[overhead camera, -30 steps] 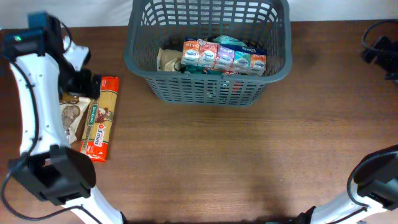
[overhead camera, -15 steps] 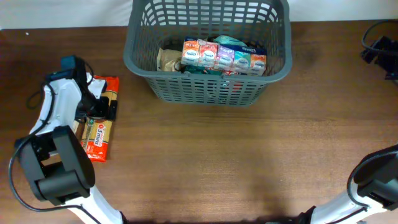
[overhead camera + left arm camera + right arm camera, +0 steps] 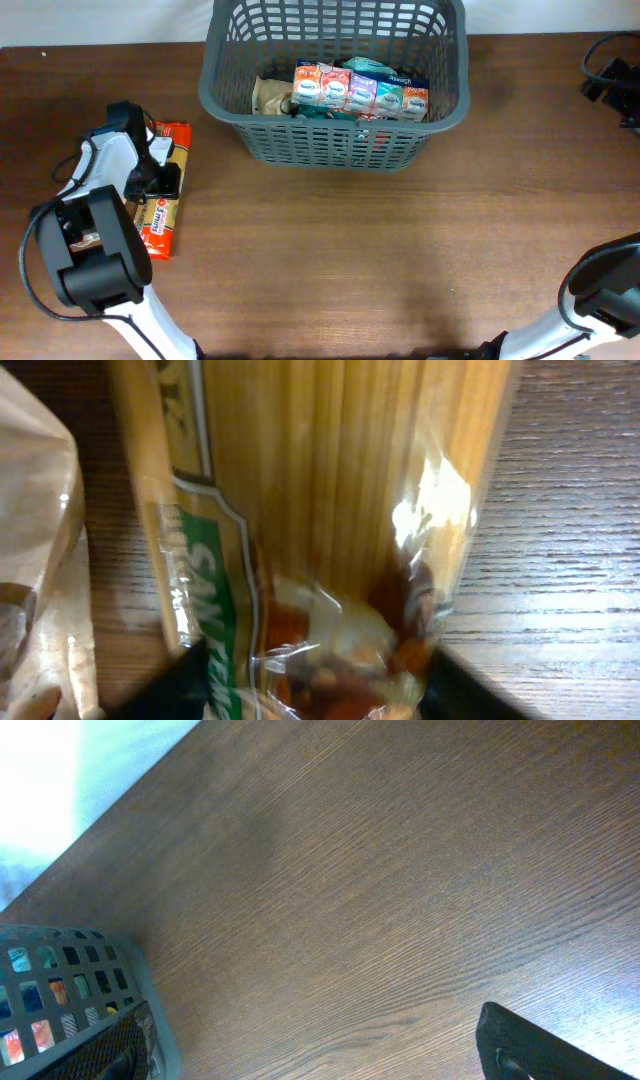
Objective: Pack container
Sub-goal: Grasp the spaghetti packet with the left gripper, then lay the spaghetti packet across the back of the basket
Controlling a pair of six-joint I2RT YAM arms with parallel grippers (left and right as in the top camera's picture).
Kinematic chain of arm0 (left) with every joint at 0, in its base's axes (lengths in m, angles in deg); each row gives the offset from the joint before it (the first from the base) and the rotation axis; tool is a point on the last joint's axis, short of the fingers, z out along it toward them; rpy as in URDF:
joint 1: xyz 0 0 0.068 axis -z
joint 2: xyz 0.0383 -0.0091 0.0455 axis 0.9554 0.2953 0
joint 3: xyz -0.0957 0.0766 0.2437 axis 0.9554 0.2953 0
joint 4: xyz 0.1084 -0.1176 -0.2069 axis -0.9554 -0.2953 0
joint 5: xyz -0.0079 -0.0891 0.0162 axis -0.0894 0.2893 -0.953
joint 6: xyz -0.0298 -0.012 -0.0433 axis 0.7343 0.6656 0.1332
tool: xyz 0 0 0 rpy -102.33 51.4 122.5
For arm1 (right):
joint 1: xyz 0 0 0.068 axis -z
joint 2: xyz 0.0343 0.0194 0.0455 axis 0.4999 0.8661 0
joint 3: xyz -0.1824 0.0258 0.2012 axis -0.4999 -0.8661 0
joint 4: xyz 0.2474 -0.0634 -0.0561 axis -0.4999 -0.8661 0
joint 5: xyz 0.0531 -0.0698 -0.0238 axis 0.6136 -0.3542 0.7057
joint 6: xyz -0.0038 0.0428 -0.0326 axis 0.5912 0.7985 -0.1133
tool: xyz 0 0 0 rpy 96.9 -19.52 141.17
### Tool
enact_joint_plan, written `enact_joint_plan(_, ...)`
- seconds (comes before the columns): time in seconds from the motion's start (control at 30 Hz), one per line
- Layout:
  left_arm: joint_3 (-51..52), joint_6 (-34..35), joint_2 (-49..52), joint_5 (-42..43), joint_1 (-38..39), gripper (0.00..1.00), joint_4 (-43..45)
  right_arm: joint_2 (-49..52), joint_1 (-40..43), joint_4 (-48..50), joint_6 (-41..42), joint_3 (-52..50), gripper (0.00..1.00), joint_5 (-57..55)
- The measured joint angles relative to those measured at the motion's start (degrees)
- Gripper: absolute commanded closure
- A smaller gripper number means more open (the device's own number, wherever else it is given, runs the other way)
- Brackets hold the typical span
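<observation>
The container [image 3: 335, 142], a large dark grey lattice basket, stands at the far middle of the table and shows again at the lower left of the right wrist view [image 3: 60, 982]. A row of small colourful cartons [image 3: 360, 93] and a brown packet [image 3: 270, 96] lie inside it. A long spaghetti packet [image 3: 157, 226] lies flat at the left. My left gripper [image 3: 156, 180] is down over its middle. In the left wrist view the packet [image 3: 330, 510] fills the gap of that gripper [image 3: 310, 698], a dark finger pressed against each side. My right gripper [image 3: 320, 1060] hangs open over bare wood.
A brownish translucent bag [image 3: 40, 560] lies right beside the spaghetti packet, on its left. My right gripper hangs above the table's far right edge. The right arm's base [image 3: 605, 290] is at the near right corner.
My left arm has swung down from above the packets onto the spaghetti packet, and its jaws have narrowed onto the packet's sides. The right arm has not moved.
</observation>
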State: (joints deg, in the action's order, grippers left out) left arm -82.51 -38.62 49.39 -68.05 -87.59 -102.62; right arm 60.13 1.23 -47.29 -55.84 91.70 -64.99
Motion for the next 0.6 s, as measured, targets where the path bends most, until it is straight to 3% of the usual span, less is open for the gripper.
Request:
enact_joint_plan(0.03,-0.07,0.13,0.00,-0.07,-0.04,0.98,-0.02,0.00,0.00,0.00,0.00,0.00,0.01,0.00)
enact_joint_plan(0.2,-2.60,0.04,-0.66,-0.22,-0.04,0.98,-4.15,0.00,0.00,0.02,0.02,0.00,0.01,0.00)
enact_joint_plan(0.33,-7.80,0.13,1.01,0.63,-0.04,0.99,-13.49,0.00,0.00,0.00,0.00,0.00,0.01,-0.02)
enact_joint_plan(0.5,-25.24,0.15,2.84,0.94,0.42,0.98,-28.30,0.00,0.00,-0.02,0.00,0.00,0.01,-0.02)
enact_joint_plan(0.6,-39.91,0.13,2.67,0.90,1.14,0.99,-30.93,0.00,0.00,0.04,0.00,-0.02,0.01,-0.04)
